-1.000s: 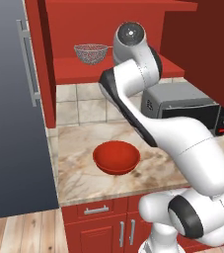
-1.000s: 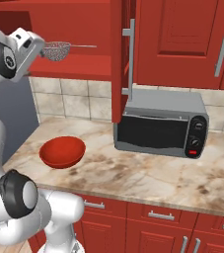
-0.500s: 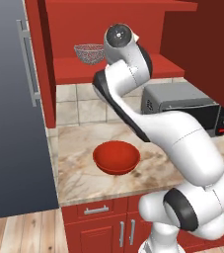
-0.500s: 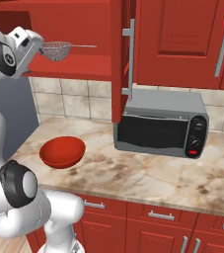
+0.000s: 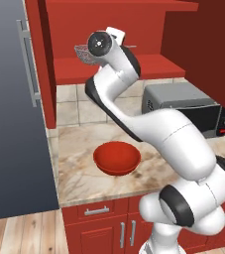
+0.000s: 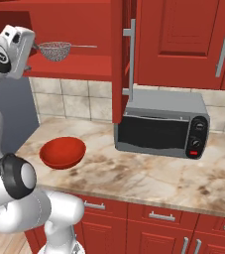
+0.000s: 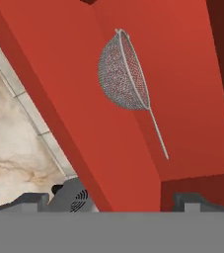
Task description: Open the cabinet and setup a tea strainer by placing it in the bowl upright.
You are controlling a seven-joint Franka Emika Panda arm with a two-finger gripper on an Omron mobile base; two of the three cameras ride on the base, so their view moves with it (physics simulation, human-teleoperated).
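Arm raised into the open cabinet, hand level with its shelf.
The bowl sits on the surface below; the tea strainer lies on the shelf, apart from the claw, whose fingers are spread wide.

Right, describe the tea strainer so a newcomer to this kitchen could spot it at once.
Look at the open red wall cabinet above the marble counter, to the left of the grey microwave. On its lower shelf sits the tea strainer, close to the robot's gripper. It is a small grey mesh cup with a thin straight silvery handle, unlike the glossy red bowl on the counter below.
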